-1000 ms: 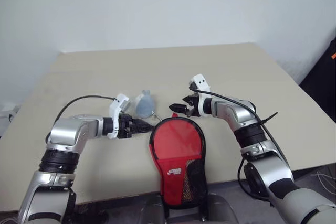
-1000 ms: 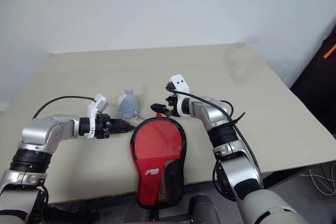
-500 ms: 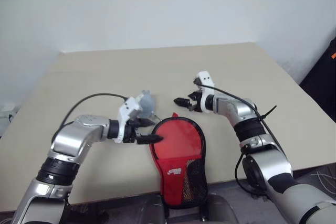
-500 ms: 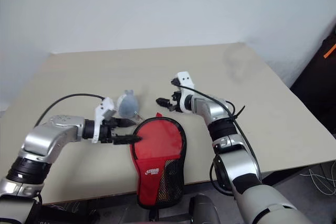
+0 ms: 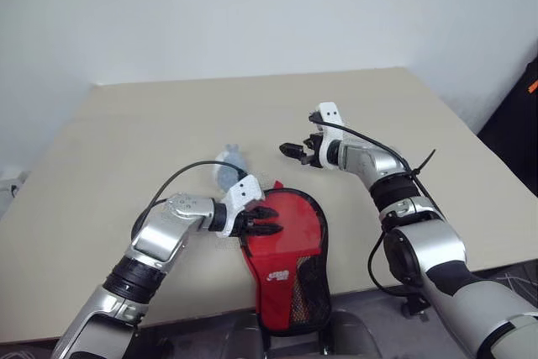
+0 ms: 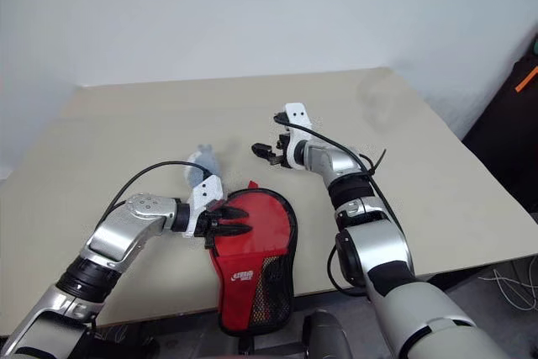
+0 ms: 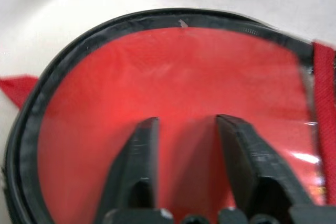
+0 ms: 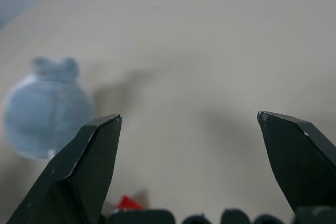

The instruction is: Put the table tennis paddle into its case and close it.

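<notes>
The case lies flat at the table's near edge, clear side up, its narrow end hanging past the edge toward the robot. The round red face of the paddle shows through the plastic; a red mesh panel covers the narrow part. Black zip edging rings it. The left gripper is over its round end. The pale blue-grey plush toy sits just beyond that hand.

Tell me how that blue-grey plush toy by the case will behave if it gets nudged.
The plush toy looks soft and has ears, so it would probably slide or tip a little on the flat table. It looks small and likely light. It lies close to the case, and any cord between them cannot be made out, so I can't say what would stop it.
</notes>
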`<state>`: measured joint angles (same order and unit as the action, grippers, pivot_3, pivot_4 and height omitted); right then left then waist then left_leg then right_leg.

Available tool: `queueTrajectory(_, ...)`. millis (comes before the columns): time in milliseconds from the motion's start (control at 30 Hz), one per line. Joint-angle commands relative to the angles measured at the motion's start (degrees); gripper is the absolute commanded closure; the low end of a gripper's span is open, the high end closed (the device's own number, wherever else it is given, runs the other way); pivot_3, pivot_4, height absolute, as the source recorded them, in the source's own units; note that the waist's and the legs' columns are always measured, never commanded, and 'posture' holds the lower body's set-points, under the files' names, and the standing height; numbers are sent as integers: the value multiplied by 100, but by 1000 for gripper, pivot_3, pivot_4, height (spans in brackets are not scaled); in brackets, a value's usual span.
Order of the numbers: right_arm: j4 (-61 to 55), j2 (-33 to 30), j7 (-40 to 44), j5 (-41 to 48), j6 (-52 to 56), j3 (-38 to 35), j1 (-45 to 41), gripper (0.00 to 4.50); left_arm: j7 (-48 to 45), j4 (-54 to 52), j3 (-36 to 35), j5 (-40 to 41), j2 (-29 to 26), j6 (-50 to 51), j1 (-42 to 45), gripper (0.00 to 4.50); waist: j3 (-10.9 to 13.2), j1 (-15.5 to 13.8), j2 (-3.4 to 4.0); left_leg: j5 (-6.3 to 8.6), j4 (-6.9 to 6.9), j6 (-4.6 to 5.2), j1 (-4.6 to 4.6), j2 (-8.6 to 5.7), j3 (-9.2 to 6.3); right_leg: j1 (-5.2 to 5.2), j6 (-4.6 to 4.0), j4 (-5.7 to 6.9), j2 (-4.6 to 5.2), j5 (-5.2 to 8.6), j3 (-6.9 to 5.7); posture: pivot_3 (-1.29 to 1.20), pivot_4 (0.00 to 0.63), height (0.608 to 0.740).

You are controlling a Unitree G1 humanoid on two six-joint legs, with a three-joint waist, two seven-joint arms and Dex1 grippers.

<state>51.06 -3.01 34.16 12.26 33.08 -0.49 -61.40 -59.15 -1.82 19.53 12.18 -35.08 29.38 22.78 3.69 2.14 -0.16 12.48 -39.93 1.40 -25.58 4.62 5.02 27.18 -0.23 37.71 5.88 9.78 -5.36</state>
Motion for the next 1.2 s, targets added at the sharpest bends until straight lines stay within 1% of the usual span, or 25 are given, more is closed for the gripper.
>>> queueTrajectory(33, 114, 249, 169, 26, -135, 17, -544, 0, 67, 156, 339, -386, 26, -106, -106, 2699, 0, 3, 1, 0, 0, 0, 1, 0, 0, -1, 0, 0, 0, 0, 0, 0, 0, 688)
queueTrajectory(167, 776, 665, 261, 43, -264, -89, -1047, 0, 93, 191, 480, -643, -2, -260, -192, 2699, -3, 30, 3, 0, -1, 0, 8, 0, -4, -7, -10, 0, 0, 6, -1, 0, 0, 688)
queueTrajectory(267, 1333, 1064, 124, -43, -463, -122, -1337, 0, 153, 201, 538, -774, -5, -321, -260, 2699, -13, 32, 6, 1, -2, -1, 15, 0, -14, -20, -11, -4, 1, 7, -9, 0, 0, 688)
queueTrajectory(500, 1914, 1622, -27, -293, -842, -46, -1482, 0, 254, 35, 482, -780, 35, -214, -410, 2699, -31, -21, 6, 2, -2, -2, 12, 1, -16, -20, -12, -14, 5, 7, -15, 0, 0, 688)
queueTrajectory(667, 2148, 1780, -146, -508, -1039, 34, -1421, 0, 345, -79, 461, -774, 42, -148, -481, 2699, -33, -29, 8, 2, 1, -3, 12, 2, -21, -17, -12, -12, 4, 7, -19, 0, 0, 688)
queueTrajectory(967, 2441, 1904, 9, -620, -725, -10, -1300, 0, 331, -248, 354, -678, -30, -41, -603, 2699, -34, -25, 7, 2, 1, -3, 12, 1, -21, -19, -12, -10, 3, 7, -18, 0, 0, 688)
queueTrajectory(1200, 2523, 1929, 272, -1124, -577, 487, -1115, 0, 341, -296, 291, -683, -73, -15, -653, 2699, -34, -22, 7, 2, 4, -3, 12, 2, -22, -16, -12, -9, 2, 7, -18, 0, 0, 688)
